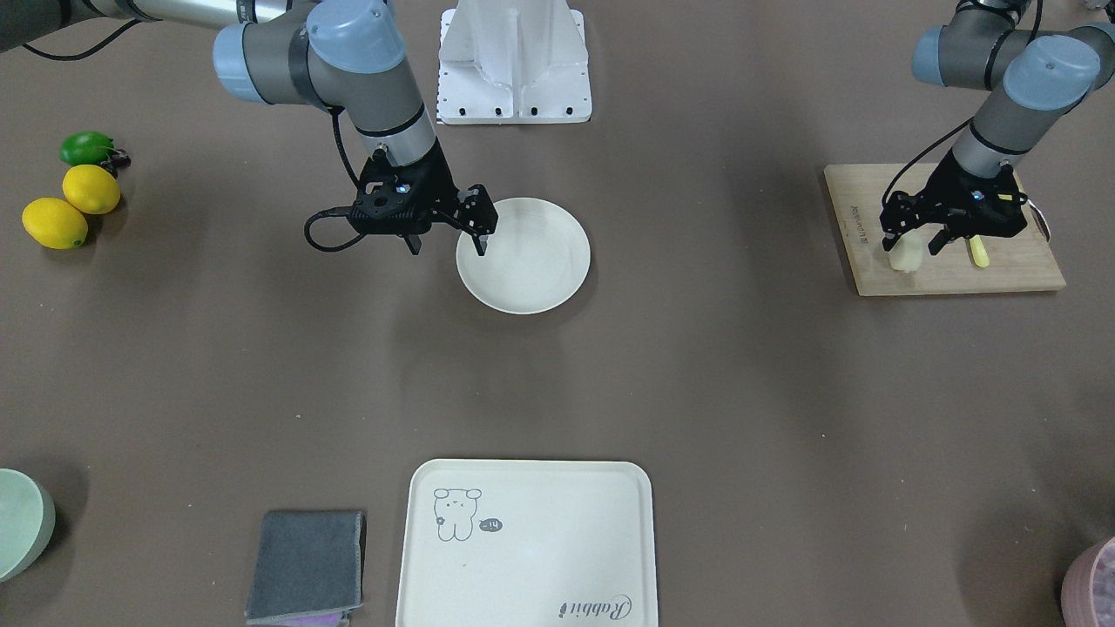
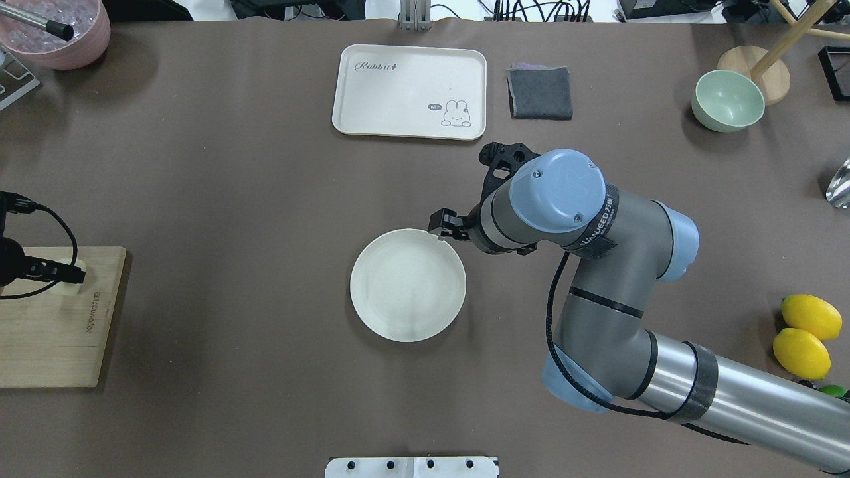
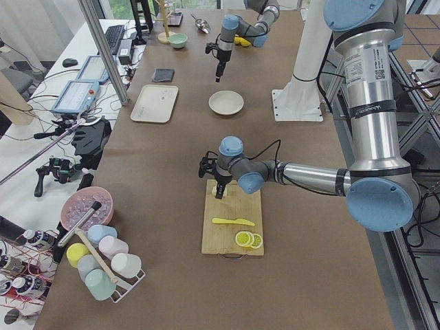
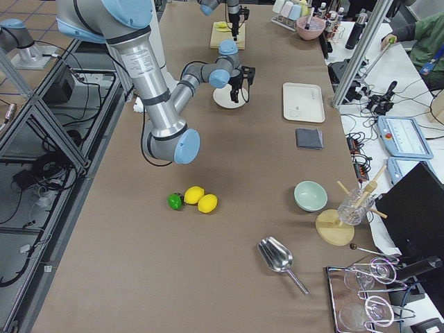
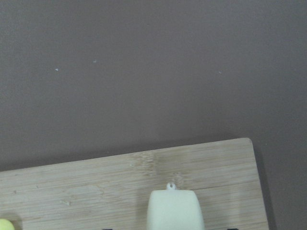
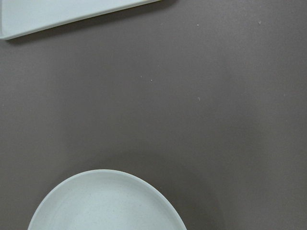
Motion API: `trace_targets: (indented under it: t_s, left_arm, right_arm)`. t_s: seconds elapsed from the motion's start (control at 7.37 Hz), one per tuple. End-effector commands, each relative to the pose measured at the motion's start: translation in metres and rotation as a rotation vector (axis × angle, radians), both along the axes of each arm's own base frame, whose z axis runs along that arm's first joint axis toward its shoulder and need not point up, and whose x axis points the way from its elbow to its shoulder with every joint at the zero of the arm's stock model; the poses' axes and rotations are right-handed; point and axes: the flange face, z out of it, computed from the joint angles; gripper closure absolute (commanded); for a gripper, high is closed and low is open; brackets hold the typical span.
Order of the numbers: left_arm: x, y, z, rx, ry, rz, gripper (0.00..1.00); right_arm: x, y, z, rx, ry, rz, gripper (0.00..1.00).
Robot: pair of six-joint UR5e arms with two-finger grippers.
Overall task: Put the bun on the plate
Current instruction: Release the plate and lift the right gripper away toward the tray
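The bun [image 1: 906, 255], a small pale cream piece, stands on the wooden cutting board [image 1: 949, 270] near its corner. It also fills the bottom of the left wrist view as the bun [image 5: 173, 211]. My left gripper [image 1: 913, 244] is down over it, open, one finger on each side with gaps showing. The round cream plate [image 1: 523, 255] lies mid-table with nothing on it. My right gripper [image 1: 447, 244] hovers open and unladen at the plate's rim, on the side away from the board; the plate [image 6: 105, 206] shows just below it.
A yellow knife [image 1: 980, 252] and lemon slices [image 3: 249, 240] share the board. A cream tray [image 1: 527, 544] and a grey cloth [image 1: 305, 566] lie at the operators' side. Whole lemons [image 1: 70, 205] and a green bowl [image 1: 17, 522] sit far on the right arm's side.
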Motion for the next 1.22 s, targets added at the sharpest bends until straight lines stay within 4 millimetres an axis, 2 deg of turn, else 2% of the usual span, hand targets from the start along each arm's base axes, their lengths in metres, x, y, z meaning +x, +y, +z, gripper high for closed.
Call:
trace_targets:
  t_s: [0.0, 0.14, 0.27, 0.54, 0.68, 0.81, 0.95, 1.09]
  left_arm:
    - [0.001, 0.001, -0.001, 0.011, 0.010, 0.003, 0.67]
    - [0.000, 0.000, -0.001, 0.012, 0.011, 0.001, 0.74]
    - [0.000, 0.000, 0.000, 0.011, 0.010, 0.001, 0.75]
    - [0.003, -0.004, -0.007, 0.010, 0.024, 0.005, 0.75]
    - [-0.006, -0.009, -0.013, -0.010, 0.054, 0.005, 0.75]
    - [-0.017, -0.030, -0.030, -0.012, 0.082, -0.026, 0.74]
    - [-0.011, -0.052, -0.063, -0.023, 0.088, -0.036, 0.74]
    - [-0.002, -0.065, -0.103, -0.041, 0.074, -0.041, 0.73]
  right_arm:
    - [0.021, -0.005, -0.008, -0.018, 0.005, 0.001, 0.01]
    - [0.031, -0.005, -0.014, -0.029, 0.008, -0.006, 0.01]
    - [0.043, -0.012, -0.016, -0.039, -0.001, -0.004, 0.01]
    - [0.095, -0.044, -0.018, -0.101, -0.007, 0.011, 0.01]
    - [0.129, -0.057, -0.019, -0.093, 0.034, 0.003, 0.01]
    - [0.155, -0.060, -0.013, -0.084, 0.091, -0.007, 0.00]
    - [0.177, -0.067, -0.011, -0.063, 0.131, -0.018, 0.01]
    - [0.196, -0.065, 0.010, -0.051, 0.187, -0.052, 0.01]
